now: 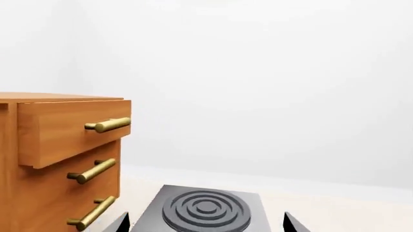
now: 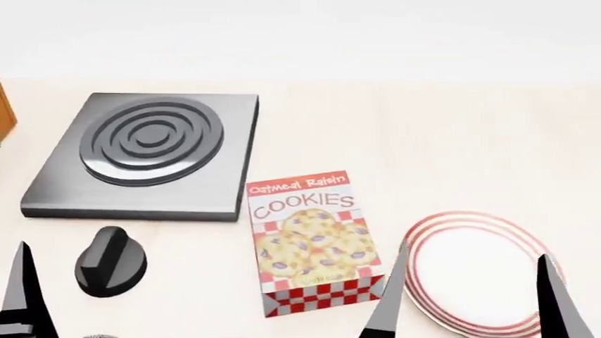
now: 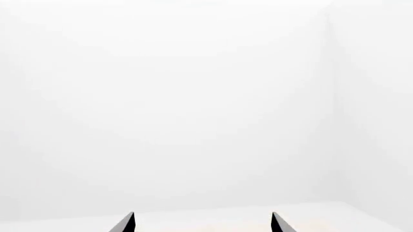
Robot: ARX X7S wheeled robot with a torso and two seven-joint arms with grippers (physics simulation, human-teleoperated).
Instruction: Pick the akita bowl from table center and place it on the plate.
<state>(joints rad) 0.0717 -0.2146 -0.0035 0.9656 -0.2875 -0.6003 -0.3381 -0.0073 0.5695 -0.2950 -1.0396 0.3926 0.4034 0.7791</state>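
The akita bowl is out of view in every frame. The plate [image 2: 466, 227], white with red rings, lies at the near right of the table in the head view. My right gripper [image 2: 472, 304] hangs open above it, one dark finger on each side and nothing between them. The right wrist view shows only that gripper's [image 3: 203, 223] two tips against a white wall. My left gripper [image 1: 206, 224] is open and empty, aimed over the stove burner [image 1: 205, 209]. Only one of its fingers [image 2: 24, 289] shows at the head view's bottom left.
A dark stove plate with a ringed burner [image 2: 150, 148] sits at the far left. A black knob [image 2: 111, 260] lies in front of it. A cookie box [image 2: 313, 243] lies flat mid-table. A wooden drawer cabinet [image 1: 58, 159] with brass handles stands left of the stove.
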